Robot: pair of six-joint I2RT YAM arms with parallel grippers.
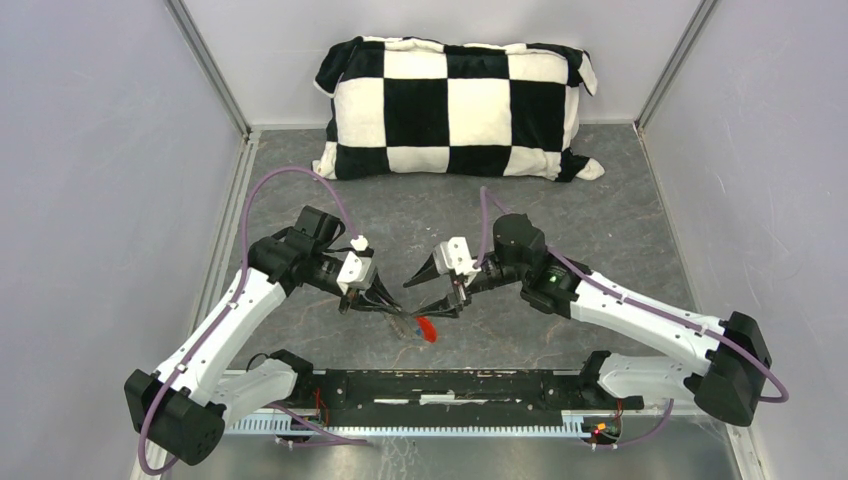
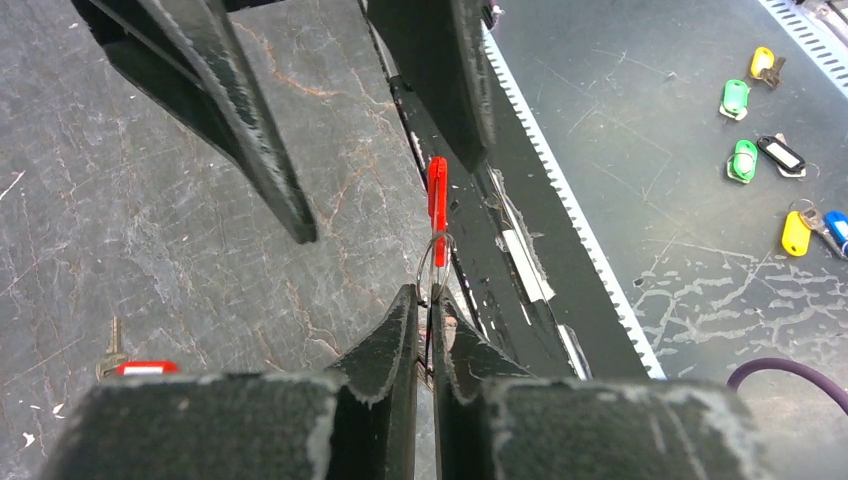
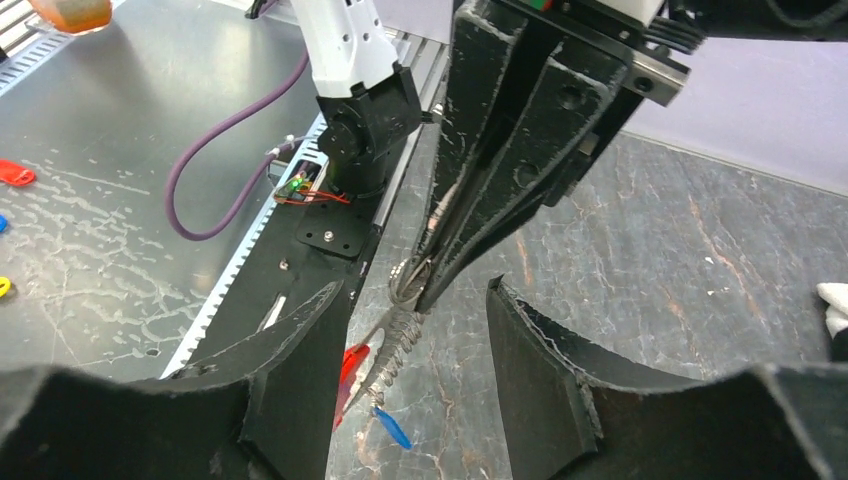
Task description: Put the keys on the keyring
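Threading step: left gripper (image 2: 428, 330) clenched on thin silver wire keyring (image 2: 436, 262); right gripper (image 3: 415, 290) spread, empty, near; next likely needs precise pinch of small silver red-tagged key (image 2: 115, 350)

We see pillow (image 1: 455, 108) at far edge | keyring (image 2: 437, 262) between left gripper (image 2: 426, 295) and right gripper (image 1: 428, 298) | base rail (image 1: 460, 385) before them.

From the top camera I can't separate the keys (image 1: 420, 325): they read as a tiny dark cluster with one red speck. On my left wrist view the keyring (image 2: 437, 262) loses its lower arc between the closed fingers of the left gripper (image 2: 428, 300), and that gripper's body half covers a red tag (image 2: 146, 368). On the right wrist view the top edge crops a bulky orange object (image 3: 70, 12).
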